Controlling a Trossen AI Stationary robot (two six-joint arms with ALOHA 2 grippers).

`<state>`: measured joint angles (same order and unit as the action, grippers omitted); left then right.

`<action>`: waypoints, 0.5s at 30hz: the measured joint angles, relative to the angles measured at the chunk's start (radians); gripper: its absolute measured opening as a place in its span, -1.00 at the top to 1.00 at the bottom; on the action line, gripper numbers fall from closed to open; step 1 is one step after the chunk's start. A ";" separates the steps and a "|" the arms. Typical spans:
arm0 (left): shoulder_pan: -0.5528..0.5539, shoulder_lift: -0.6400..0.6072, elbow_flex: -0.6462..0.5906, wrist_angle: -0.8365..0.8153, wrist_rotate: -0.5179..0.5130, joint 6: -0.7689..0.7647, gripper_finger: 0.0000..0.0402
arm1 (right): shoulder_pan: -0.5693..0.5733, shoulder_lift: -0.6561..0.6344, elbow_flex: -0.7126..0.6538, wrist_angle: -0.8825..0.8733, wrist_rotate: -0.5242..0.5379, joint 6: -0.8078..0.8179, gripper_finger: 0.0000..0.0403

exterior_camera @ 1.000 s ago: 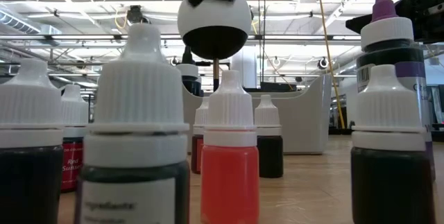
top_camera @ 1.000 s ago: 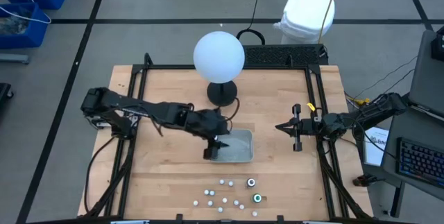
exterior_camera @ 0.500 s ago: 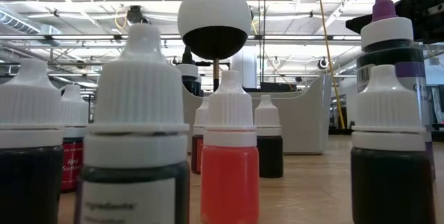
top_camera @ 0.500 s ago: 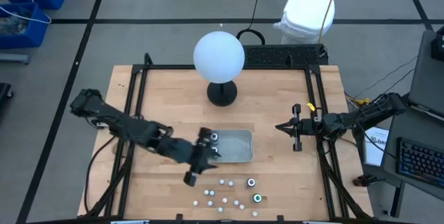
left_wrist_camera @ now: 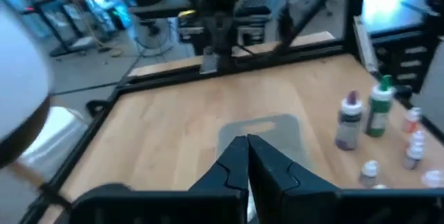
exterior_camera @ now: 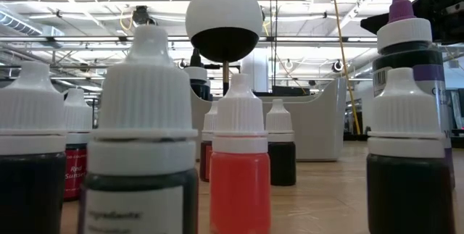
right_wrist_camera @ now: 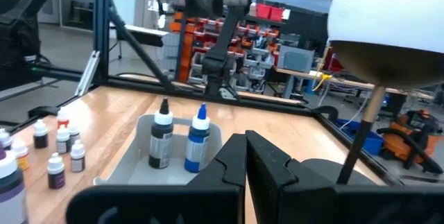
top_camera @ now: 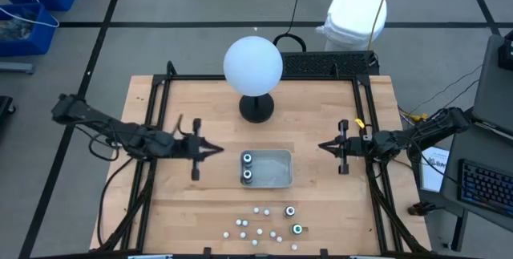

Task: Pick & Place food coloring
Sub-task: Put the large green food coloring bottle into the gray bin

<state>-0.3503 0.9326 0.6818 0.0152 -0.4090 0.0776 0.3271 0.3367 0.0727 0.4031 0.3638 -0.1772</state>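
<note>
The food coloring is a set of small bottles. Two dark ones [top_camera: 248,167] stand upright in the left end of a shallow grey tray [top_camera: 274,172]; the right wrist view shows one with a black top [right_wrist_camera: 161,141] and one with a blue top [right_wrist_camera: 198,139]. Several more bottles [top_camera: 268,223] stand on the table near its front edge and fill the low view [exterior_camera: 240,169]. My left gripper [top_camera: 215,149] is shut and empty, level, left of the tray. My right gripper [top_camera: 322,147] is shut and empty, right of the tray.
A big white globe [top_camera: 253,65] on a black base [top_camera: 256,108] stands behind the tray at the table's middle. A black frame [top_camera: 365,115] runs along the table's edges. Bare wood lies between each gripper and the tray.
My left gripper was over the tray's left end. It swung toward the near edge, then drew back toward the table's left edge, levelling out, and it has shut. Two bottles now show standing in the tray. My right arm kept still.
</note>
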 joint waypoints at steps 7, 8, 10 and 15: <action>0.076 -0.126 -0.267 0.249 0.073 -0.036 0.96 | 0.000 0.002 0.000 0.036 0.012 -0.005 1.00; 0.077 -0.129 -0.287 0.257 0.072 -0.044 0.96 | 0.000 0.006 0.000 0.064 0.038 -0.006 1.00; 0.073 -0.129 -0.324 0.271 0.072 -0.060 0.98 | 0.003 0.026 0.003 0.108 0.082 0.006 1.00; 0.067 -0.121 -0.389 0.297 0.067 -0.111 0.93 | 0.065 0.161 0.107 0.087 0.082 0.030 1.00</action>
<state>-0.2836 0.8112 0.2930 0.3127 -0.3416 -0.0335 0.3916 0.4974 0.1798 0.4904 0.4454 -0.1469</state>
